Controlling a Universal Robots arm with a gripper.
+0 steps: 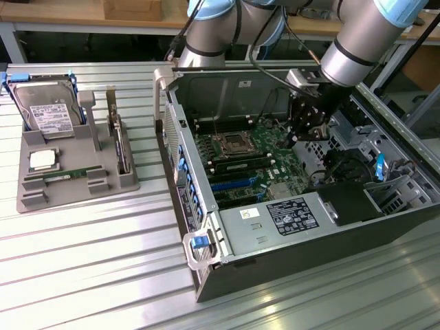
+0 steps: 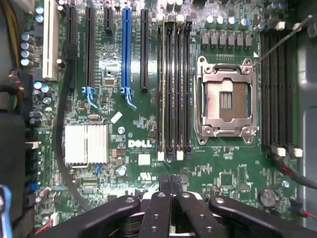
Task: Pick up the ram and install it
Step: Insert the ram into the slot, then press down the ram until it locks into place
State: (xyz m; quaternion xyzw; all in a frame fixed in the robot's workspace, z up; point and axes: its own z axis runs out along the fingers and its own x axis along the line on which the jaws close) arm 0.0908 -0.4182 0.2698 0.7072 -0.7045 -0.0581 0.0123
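While the ram is lying in its tray, the gripper is hovering over the motherboard

The ram [image 1: 65,175], a thin green stick, is lying flat in a grey tray [image 1: 31,196], just below the processor chip [image 1: 42,159]. Its long axis is running roughly across the exterior view, left to right. Well apart from it, the gripper [image 2: 171,186] is hanging inside the open computer case [image 1: 289,234], above the motherboard [image 2: 148,134], fingers pressed together and carrying nothing. Judging by this, the pickup is not yet underway; grasping is calling for parted fingers straddling the stick's thin edges.
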